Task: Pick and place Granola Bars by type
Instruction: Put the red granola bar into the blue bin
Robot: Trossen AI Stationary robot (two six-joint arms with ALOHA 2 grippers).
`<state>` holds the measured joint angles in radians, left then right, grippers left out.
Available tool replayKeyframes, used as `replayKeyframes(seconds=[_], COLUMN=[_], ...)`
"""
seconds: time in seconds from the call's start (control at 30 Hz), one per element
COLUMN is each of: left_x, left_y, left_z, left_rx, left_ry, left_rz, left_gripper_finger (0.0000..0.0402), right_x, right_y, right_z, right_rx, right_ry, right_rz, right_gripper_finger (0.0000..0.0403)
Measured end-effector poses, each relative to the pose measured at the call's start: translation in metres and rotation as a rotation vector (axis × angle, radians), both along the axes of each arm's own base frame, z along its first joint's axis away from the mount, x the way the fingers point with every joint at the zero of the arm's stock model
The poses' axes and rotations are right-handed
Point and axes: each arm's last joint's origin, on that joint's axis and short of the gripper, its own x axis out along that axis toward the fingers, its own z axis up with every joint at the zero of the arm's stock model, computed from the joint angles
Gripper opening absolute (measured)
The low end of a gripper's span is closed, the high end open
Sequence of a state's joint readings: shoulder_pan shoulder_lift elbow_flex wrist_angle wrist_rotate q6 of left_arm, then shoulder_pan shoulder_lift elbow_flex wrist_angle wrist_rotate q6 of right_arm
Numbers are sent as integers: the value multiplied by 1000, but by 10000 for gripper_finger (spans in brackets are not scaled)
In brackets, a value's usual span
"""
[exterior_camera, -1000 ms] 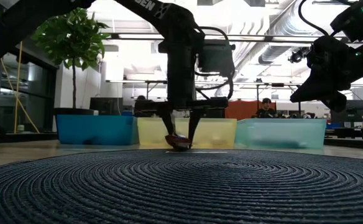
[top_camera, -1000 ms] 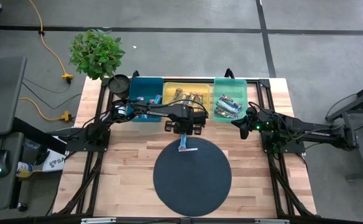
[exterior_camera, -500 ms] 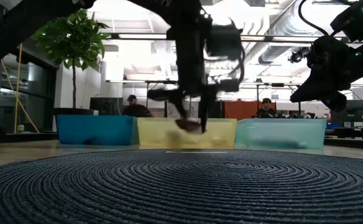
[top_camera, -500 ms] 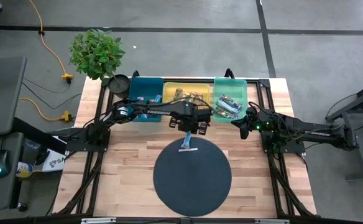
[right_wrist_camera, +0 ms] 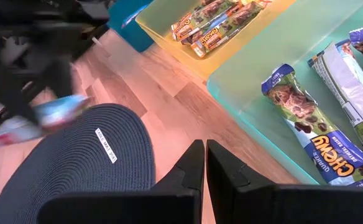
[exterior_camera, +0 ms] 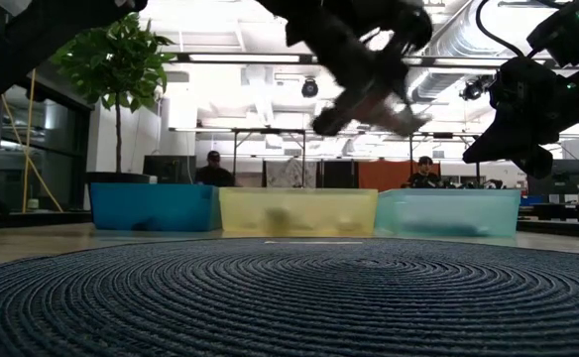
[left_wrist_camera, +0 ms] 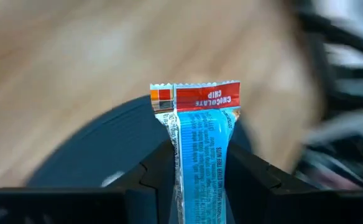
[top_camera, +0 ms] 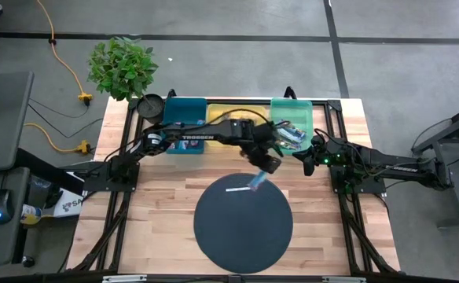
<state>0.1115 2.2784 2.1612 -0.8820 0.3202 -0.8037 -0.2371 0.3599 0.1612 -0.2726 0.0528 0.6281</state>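
Observation:
My left gripper [top_camera: 261, 173] hangs above the far right part of the round dark mat [top_camera: 243, 222], shut on a blue granola bar [left_wrist_camera: 197, 140] with a red end. It shows blurred and high in the low view [exterior_camera: 369, 94]. My right gripper [right_wrist_camera: 204, 155] waits shut in the air near the green tray's [top_camera: 291, 106] near right corner. Silvery green-purple bars [right_wrist_camera: 306, 134] lie in the green tray, tan-brown bars [right_wrist_camera: 212, 22] in the yellow tray [top_camera: 237, 106], and blue bars [top_camera: 178, 124] in the teal tray [top_camera: 185, 104]. My left gripper pinches the blue bar between its two fingers [left_wrist_camera: 153, 180], across the bar's width, behind its middle [left_wrist_camera: 197, 171]. The red-striped end [left_wrist_camera: 197, 96] sticks out beyond the fingertips. The bar [top_camera: 257, 181] is lifted clear of the mat and slants down from the gripper.
The three trays stand side by side along the table's far edge. A potted plant [top_camera: 122, 67] sits at the far left corner. A white label [top_camera: 237, 189] lies on the mat's far part. People show in the room behind the table.
My left gripper has risen from the mat's far edge with the blue bar, swung toward the table's right and turned. The bar, which rested on the mat, is now lifted clear. The right arm has kept still.

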Motion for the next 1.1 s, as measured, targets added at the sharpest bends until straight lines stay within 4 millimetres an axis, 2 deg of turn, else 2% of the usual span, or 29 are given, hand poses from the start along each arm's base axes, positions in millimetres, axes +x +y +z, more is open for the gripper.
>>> replayKeyframes(seconds=[0.13, 0.33, 0.47, 0.6, 0.87, 1.0, 1.1], left_x=[15, 26, 27, 18, -33, -68, -102], left_y=[0, 2, 10, 30, 96, 121, 128], left_z=[14, 34, 60, 89, 156, 180, 196], left_rx=[-66, -106, -125, -56, 140, 220, 290], left_ry=[-254, -513, -731, -874, -987, -936, -821], left_rz=[-160, -290, -381, -358, -96, 41, 127], left_gripper_finger=[115, 115, 115, 115, 115, 115, 115], right_x=[0, 0, 0, 0, 0, 0, 0], right_y=[0, 0, 0, 0, 0, 0, 0], right_z=[0, 0, 0, 0, 0, 0, 0], right_rx=[0, 0, 0, 0, 0, 0, 0], right_ry=[0, 0, 0, 0, -1, -1, -1], right_rz=[1, 0, 0, 0, 0, 1, 0], right_gripper_finger=[0, 0, 0, 0, 0, 0, 0])
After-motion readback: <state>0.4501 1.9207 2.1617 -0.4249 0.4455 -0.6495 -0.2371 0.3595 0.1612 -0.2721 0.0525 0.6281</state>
